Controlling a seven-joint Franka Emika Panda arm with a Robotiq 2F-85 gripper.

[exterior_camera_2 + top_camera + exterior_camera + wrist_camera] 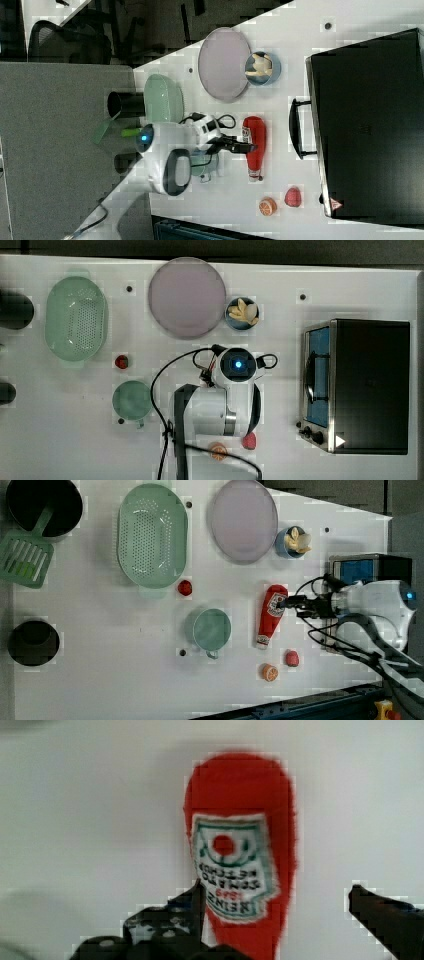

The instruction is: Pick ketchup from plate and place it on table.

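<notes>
Between the two black fingers (165, 920), which stand spread apart, the ketchup (271, 614) lies flat on the white table (100, 670), off the plate (242, 520) and well apart from it. One finger sits right against the printed label's edge in the wrist view; the other stands clear of the bottle's far side, and neither clearly presses on it. The bottle is slim and red, fat at the base and narrowing to a white cap, with a white label across its middle.

Around it, toward the table's middle, stands a small round green cup (212, 629). Near the cap end lie an orange slice (269, 672) and a pinkish-red strawberry-like piece (292, 658). A small round red item (185, 587) rests between the cup and an oval green perforated colander (152, 535). The plate, flat, round and pale mauve-grey, sits by the table's far edge, with a small blue bowl (290, 542) of pale pieces touching its rim. A black boxy oven (367, 385) with a glass door and knobs stands at the table's edge behind the white arm (380, 605), whose black cables loop beside the wrist.
</notes>
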